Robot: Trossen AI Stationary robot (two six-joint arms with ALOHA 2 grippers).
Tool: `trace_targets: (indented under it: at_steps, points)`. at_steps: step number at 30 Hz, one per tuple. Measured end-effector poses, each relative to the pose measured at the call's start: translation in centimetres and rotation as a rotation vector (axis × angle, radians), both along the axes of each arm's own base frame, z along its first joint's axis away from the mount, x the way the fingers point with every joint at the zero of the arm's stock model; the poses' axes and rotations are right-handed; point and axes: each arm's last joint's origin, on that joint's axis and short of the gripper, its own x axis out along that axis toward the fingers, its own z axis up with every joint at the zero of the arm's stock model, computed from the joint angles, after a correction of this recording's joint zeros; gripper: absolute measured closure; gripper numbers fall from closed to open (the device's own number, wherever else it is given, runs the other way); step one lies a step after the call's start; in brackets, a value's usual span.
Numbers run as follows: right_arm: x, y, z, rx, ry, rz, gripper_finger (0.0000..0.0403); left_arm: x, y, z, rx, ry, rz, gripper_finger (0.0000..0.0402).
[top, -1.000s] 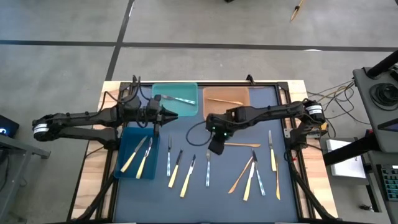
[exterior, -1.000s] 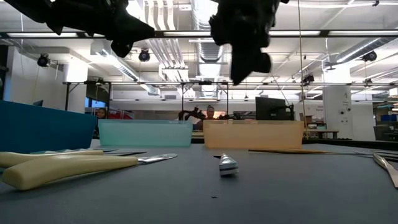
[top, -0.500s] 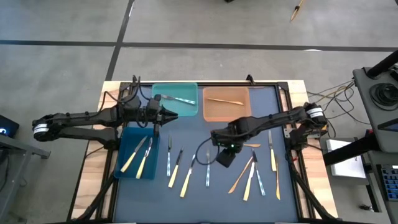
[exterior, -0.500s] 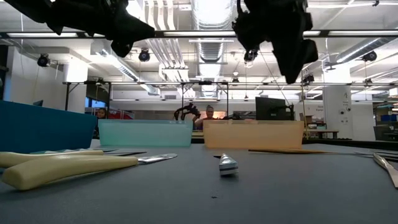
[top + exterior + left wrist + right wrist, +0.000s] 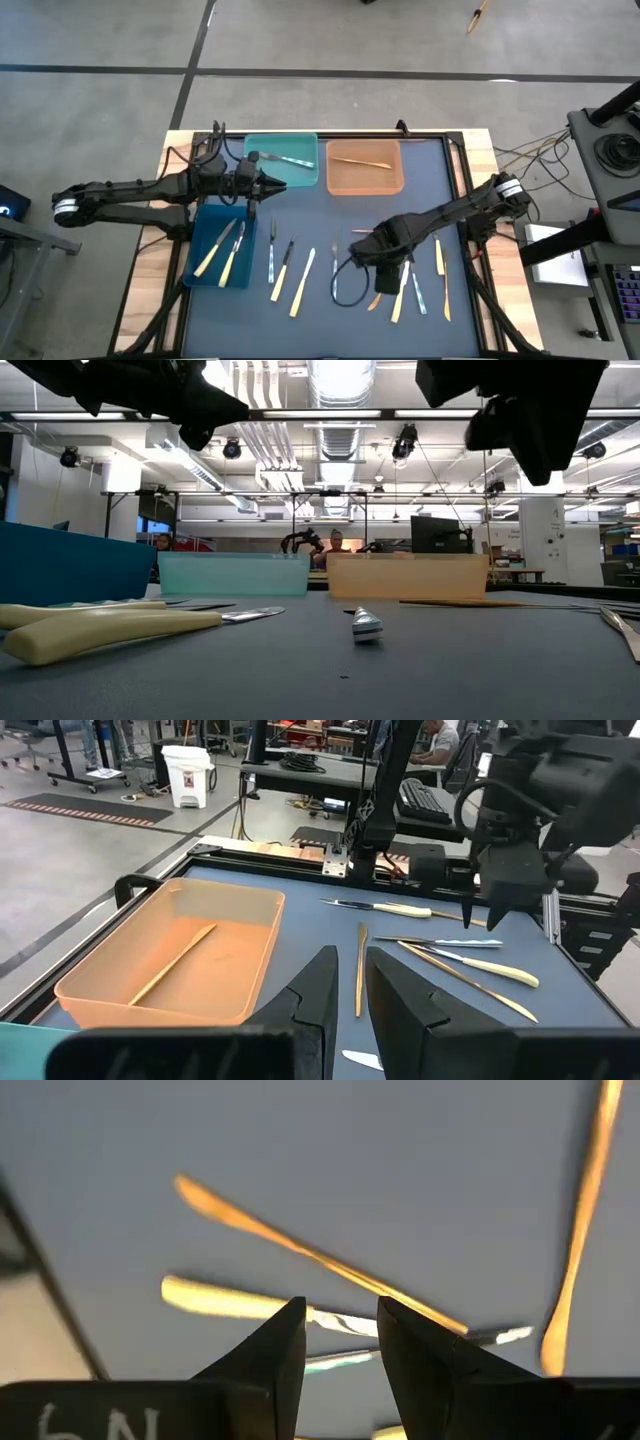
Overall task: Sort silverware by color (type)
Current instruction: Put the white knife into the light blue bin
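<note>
Hovering over the loose cutlery, the right gripper [image 5: 372, 262] stood directly above the orange-tan piece [image 5: 310, 1255], whose long axis ran obliquely across the parted, empty fingers [image 5: 275, 1345]. The left gripper [image 5: 277, 187] waited far off, fingers narrow. A second earlier the right gripper was nearer the orange bin [image 5: 366, 183].

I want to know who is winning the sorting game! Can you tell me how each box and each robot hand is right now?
Teal bin: holds one silvery piece.
Orange bin: holds one orange-tan piece.
Blue bin: holds two pale yellow pieces.
Loose silverware: lying flat on the mat, unsorted.
Left tool: nearly shut, empty, hovering beside the teal bin.
Right tool: open, empty, above the loose pieces on the right.
</note>
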Motion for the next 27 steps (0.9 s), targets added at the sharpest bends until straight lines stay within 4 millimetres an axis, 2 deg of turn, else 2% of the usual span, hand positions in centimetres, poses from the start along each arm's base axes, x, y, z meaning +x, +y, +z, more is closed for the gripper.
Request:
trace_targets:
  at_steps: [3, 5, 12, 16, 22, 27]
  points:
    - [0.1, 0.1, -0.4, -0.028, 0.044, -0.227, 0.0288, 0.0, 0.0, 0.0, 0.007, 0.0, -0.001, 0.0365]
    - [0.1, 0.0, -0.4, -0.034, 0.056, -0.32, 0.0289, 0.0, 0.0, 0.0, 0.008, 0.0, -0.001, 0.0365]
    - [-0.4, 0.7, -0.5, -0.045, 0.066, -0.369, 0.028, 0.0, 0.0, 0.0, 0.008, 0.0, -0.001, 0.0365]
    - [0.1, 0.6, -1.0, -0.084, -0.018, -0.366, 0.0267, 0.0, 0.0, 0.0, 0.007, 0.002, -0.001, 0.0365]
    - [0.9, -0.6, -1.5, -0.066, -0.052, -0.588, 0.0252, 0.0, 0.0, -0.1, 0.006, 0.004, -0.001, 0.0365]
    - [0.4, -0.8, -1.6, -0.08, 0.008, -0.594, 0.0252, 0.0, 0.0, -0.1, 0.006, 0.004, -0.001, 0.0365]
